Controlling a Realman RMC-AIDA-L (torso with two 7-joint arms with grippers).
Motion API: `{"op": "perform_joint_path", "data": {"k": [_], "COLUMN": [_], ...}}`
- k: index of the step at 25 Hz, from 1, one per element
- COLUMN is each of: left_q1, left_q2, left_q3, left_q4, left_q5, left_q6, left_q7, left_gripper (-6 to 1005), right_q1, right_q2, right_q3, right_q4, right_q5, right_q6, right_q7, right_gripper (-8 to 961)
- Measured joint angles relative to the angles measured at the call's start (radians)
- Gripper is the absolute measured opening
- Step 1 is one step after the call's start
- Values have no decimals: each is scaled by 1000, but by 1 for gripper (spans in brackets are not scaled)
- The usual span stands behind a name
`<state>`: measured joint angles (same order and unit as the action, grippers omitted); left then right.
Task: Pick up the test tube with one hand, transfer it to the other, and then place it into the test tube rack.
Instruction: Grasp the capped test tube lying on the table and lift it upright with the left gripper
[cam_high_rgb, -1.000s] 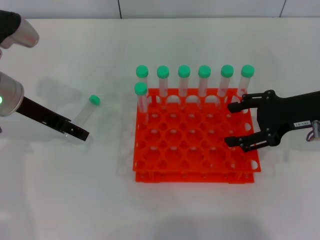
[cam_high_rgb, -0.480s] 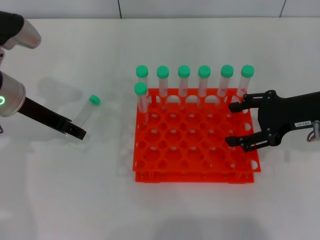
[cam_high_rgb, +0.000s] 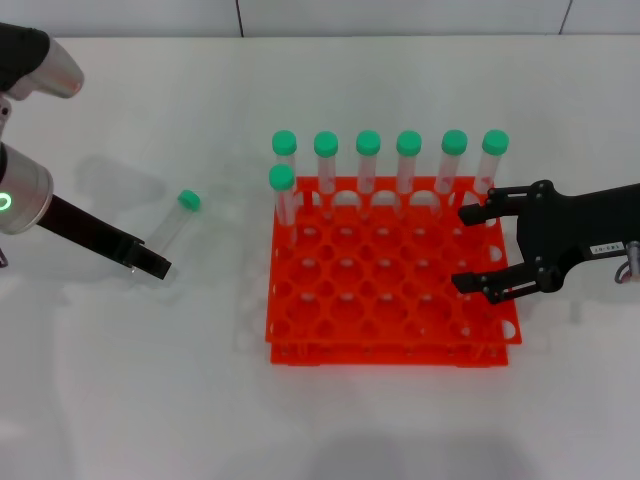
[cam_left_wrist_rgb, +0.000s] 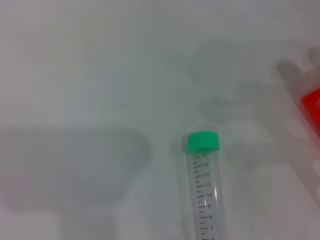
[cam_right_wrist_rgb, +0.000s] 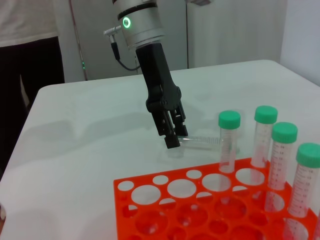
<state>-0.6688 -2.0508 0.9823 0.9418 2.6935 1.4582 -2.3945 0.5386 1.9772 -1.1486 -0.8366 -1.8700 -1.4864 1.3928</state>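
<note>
Tubes with green caps (cam_high_rgb: 409, 160) stand along the far row of the test tube rack (cam_high_rgb: 385, 300), seven in all, one of them in the second row at the rack's left corner. Left of the rack, well apart from it, the test tube (cam_high_rgb: 172, 225) lies flat on the white tabletop (cam_high_rgb: 320, 80), cap pointing away from the robot. The left tool (cam_high_rgb: 152, 266) hangs just at the tube's rounded end, fingers partly open and closing and holding nothing. The right tool (cam_high_rgb: 470, 248), with its white label, hovers over the rack's right edge, fingers spread wide and empty.
</note>
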Motion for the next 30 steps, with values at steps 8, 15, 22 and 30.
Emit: {"op": "perform_joint_path", "data": {"k": [8,15,22,30], "left_q1": [-1,-1,1,45], "left_q2": [-1,-2,-1,-9], "left_q3": [-1,-1,-1,-9], "left_q4": [-13,-17,-17,86], "left_q5": [10,12,10,-83], "left_q6": [-15,-15,-18,-33], "left_q7": [-1,-4,-6,42], "left_gripper": [516,449,201,189], "right_q1": [-2,0,2,-4], "right_q2": [0,0,0,0], "right_q3": [-3,0,3,4], "right_q4": [-2,-3,-3,-4], "right_q5": [0,0,0,0], "right_q6": [0,-1,-3,-5], "right_q7": [2,2,3,2], "right_gripper": [840,840,841,841]}}
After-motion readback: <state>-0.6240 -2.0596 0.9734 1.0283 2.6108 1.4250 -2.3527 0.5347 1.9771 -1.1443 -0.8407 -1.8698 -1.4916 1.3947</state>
